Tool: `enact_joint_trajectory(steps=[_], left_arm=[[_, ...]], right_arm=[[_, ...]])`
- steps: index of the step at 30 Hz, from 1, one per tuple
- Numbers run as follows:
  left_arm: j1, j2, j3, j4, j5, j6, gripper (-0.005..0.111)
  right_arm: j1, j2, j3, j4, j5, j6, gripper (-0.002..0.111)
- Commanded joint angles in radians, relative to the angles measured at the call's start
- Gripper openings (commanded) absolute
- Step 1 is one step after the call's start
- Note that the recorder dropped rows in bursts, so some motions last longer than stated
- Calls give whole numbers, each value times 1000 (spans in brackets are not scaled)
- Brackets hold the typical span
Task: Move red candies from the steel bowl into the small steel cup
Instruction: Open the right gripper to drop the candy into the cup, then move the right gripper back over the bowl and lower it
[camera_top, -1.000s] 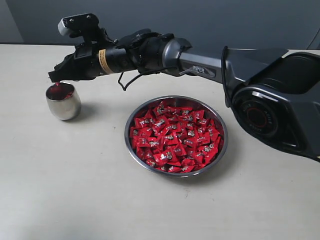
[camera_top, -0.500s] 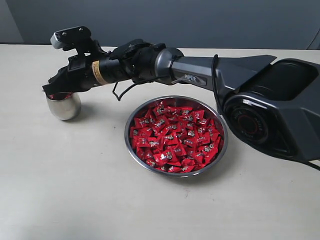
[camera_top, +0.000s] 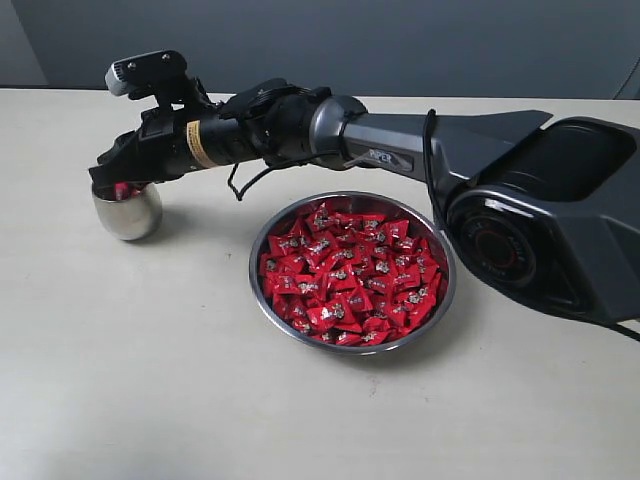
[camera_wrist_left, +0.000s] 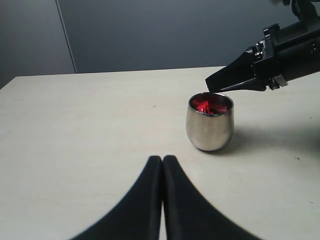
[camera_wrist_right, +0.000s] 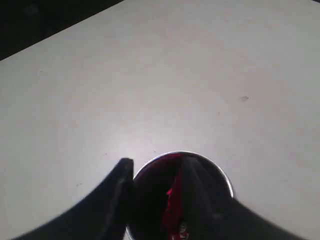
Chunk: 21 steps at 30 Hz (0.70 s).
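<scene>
Exterior view: looking obliquely down across the table (camera_top: 150, 400), well back. Left wrist view: facing level, low, near the small steel cup (camera_wrist_left: 210, 131). Right wrist view: pointing obliquely down, close above that cup, shared by all.

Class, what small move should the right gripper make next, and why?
Probably lift the right gripper straight up, clear of the cup: its jaws stand open over the mouth, red candies lie inside, and the bowl holds many more.
</scene>
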Motion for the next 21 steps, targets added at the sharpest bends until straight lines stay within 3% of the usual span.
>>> enact_joint_trajectory(steps=[1, 12, 15, 18, 21], left_arm=[[1, -4, 4, -2, -2, -2, 0], [1, -4, 4, -2, -2, -2, 0], [1, -4, 4, -2, -2, -2, 0], [1, -4, 4, -2, -2, -2, 0], [1, -4, 4, -2, -2, -2, 0]], right_arm=[[-1, -4, -7, 1, 9, 6, 49], [-9, -82, -7, 1, 38, 9, 46], [-24, -120, -7, 1, 41, 9, 28], [-43, -153, -7, 1, 32, 6, -1], [-62, -178, -7, 1, 29, 6, 0]])
